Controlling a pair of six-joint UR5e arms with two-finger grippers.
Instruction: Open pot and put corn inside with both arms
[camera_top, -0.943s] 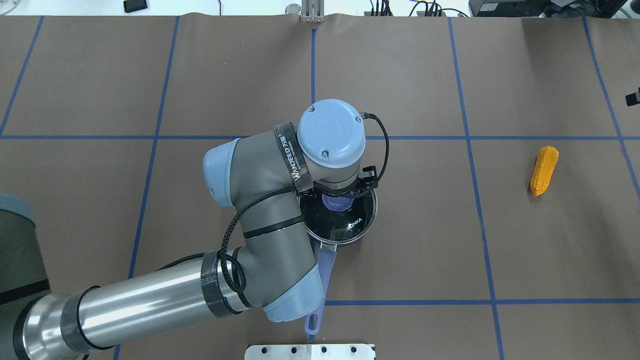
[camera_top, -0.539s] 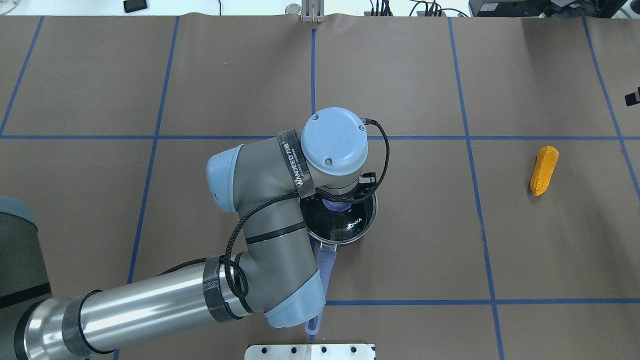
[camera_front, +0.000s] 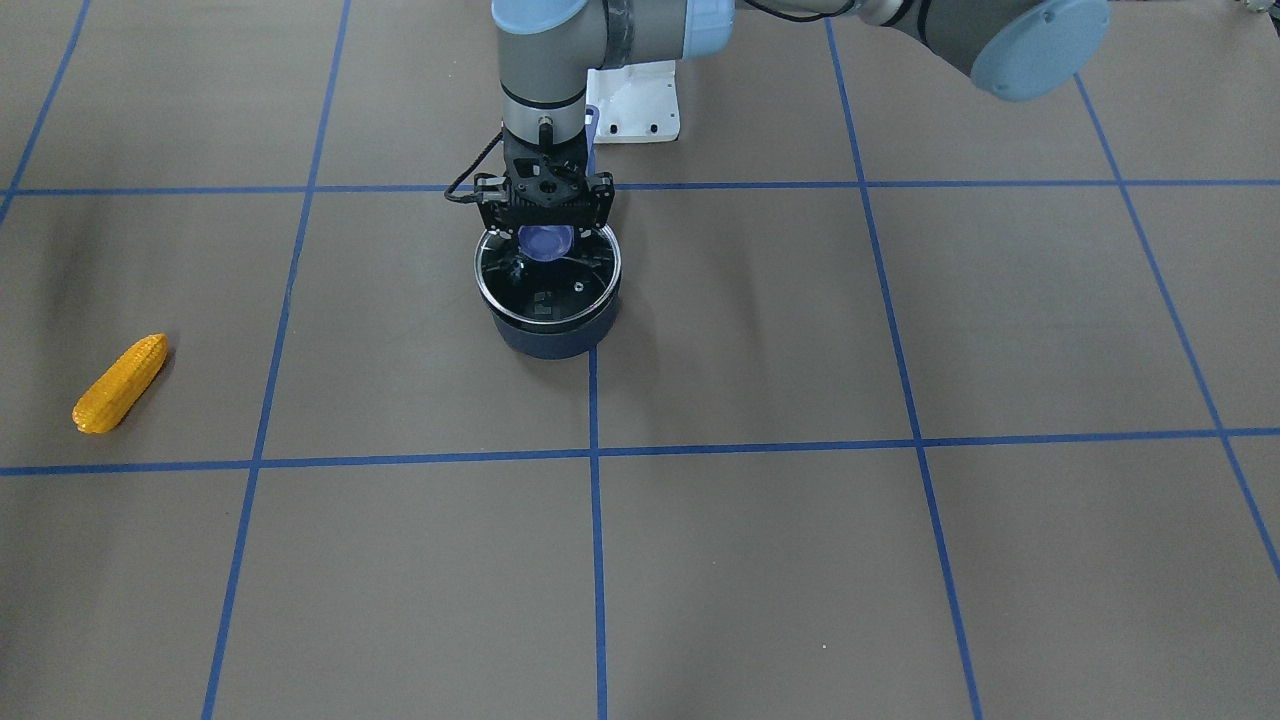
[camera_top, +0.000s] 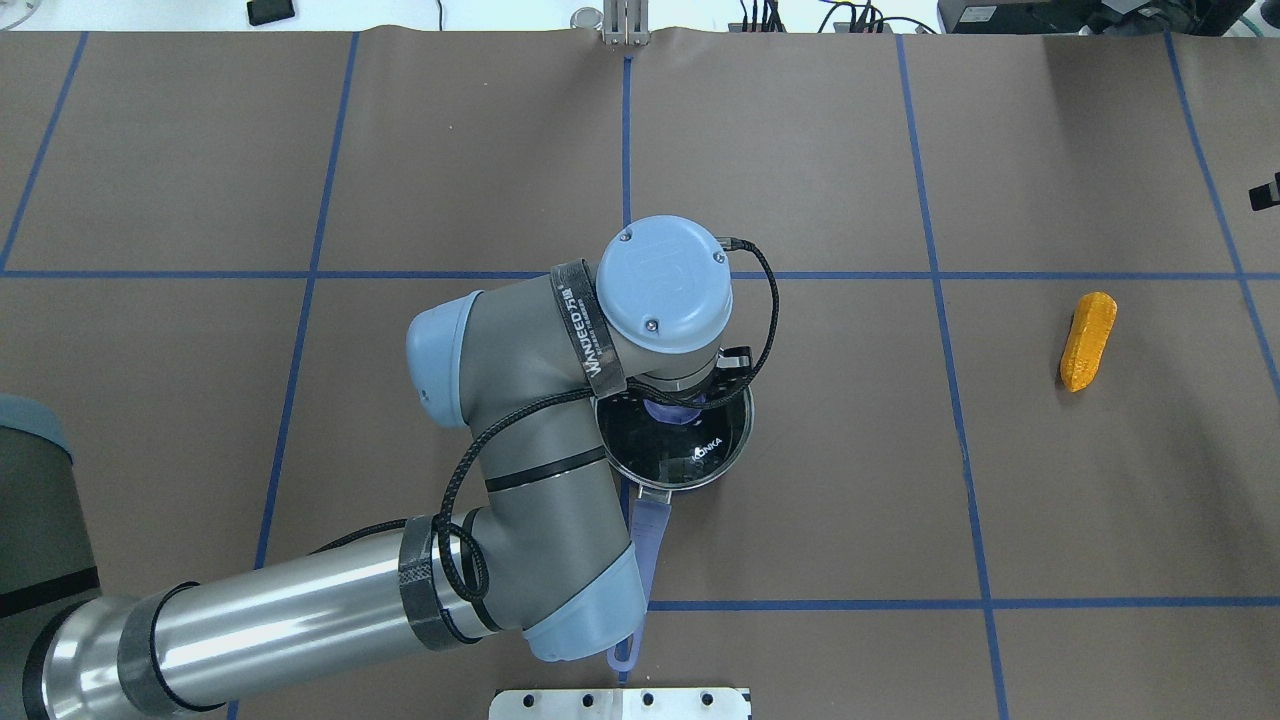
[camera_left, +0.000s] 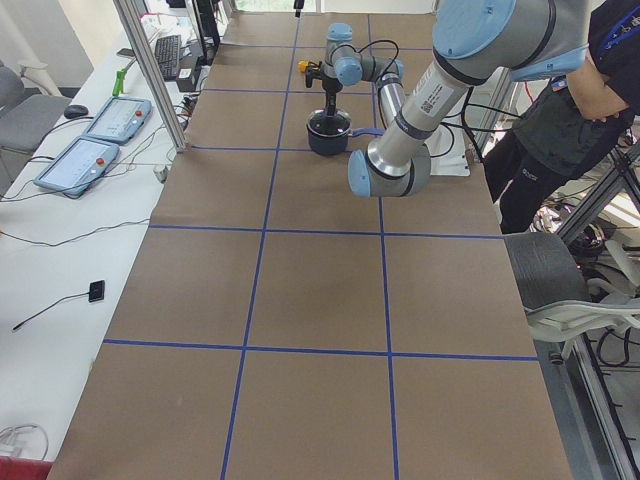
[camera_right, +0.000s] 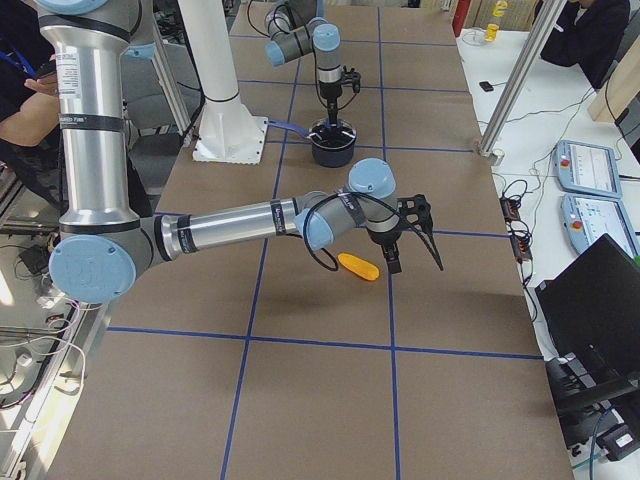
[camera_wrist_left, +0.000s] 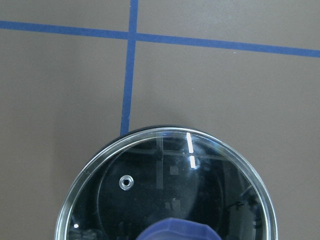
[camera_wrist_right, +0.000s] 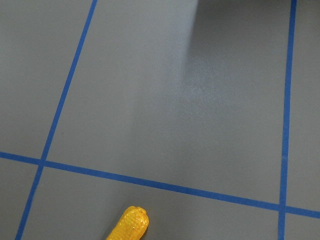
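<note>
On the brown tabletop (camera_top: 900, 450), the left arm (camera_top: 300, 600) reaches over the centre, while the right arm (camera_right: 230, 225) stretches out low towards the robot's right. The pot (camera_front: 545, 335) stands upright at the centre with its handle (camera_top: 650, 540) pointing back at the robot, and the glass lid (camera_front: 545, 295) sits on it. The corn (camera_top: 1088, 340) lies flat, well apart to the pot's right. The left end effector (camera_front: 546, 238) points straight down with its fingers closed on either side of the blue knob (camera_front: 545, 243), gripping it. The right end effector (camera_right: 417, 262) hovers near the corn; its fingers are wide apart. Step 1, opening the pot, looks to be in hand: next, the left should lift the lid straight up.
</note>
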